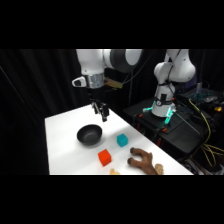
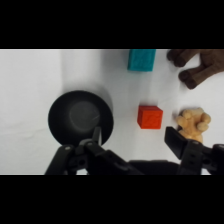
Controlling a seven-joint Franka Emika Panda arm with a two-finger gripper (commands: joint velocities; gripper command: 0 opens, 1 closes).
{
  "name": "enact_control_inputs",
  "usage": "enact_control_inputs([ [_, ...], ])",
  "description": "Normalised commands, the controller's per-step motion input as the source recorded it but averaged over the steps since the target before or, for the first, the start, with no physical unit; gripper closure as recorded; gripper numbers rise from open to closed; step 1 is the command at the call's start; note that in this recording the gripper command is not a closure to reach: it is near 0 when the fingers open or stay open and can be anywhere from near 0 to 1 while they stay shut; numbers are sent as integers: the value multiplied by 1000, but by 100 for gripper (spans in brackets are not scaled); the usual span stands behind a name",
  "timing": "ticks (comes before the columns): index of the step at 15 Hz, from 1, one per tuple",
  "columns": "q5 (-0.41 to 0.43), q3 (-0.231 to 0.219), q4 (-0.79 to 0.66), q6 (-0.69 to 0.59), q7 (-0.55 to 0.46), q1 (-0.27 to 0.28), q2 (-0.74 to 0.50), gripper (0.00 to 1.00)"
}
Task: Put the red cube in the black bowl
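Observation:
The red cube (image 1: 104, 157) sits on the white table (image 1: 62, 145) toward the front, to the right of the black bowl (image 1: 89, 134). My gripper (image 1: 103, 115) hangs in the air above the table to the right of the bowl, holding nothing. In the wrist view the black bowl (image 2: 80, 116) lies at the left and the red cube (image 2: 150, 117) to its right, apart from it. My gripper (image 2: 136, 140) is open there, its fingers spread wide, with the left fingertip over the bowl's rim.
A teal cube (image 1: 122, 140) (image 2: 141, 60) stands beyond the red cube. A brown plush toy (image 1: 145, 161) (image 2: 196, 67) and a small tan toy (image 2: 194, 123) lie near the table's front right edge. Cables and equipment crowd the arm's base (image 1: 162, 107).

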Motion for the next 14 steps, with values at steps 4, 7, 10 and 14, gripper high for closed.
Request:
enact_control_inputs([
  [4, 4, 66, 170, 142, 179, 102, 169, 0],
  [7, -26, 41, 62, 272, 166, 90, 171, 0],
  [10, -30, 15, 66, 348, 142, 59, 229, 0],
  [14, -26, 1, 69, 364, 140, 65, 233, 0],
])
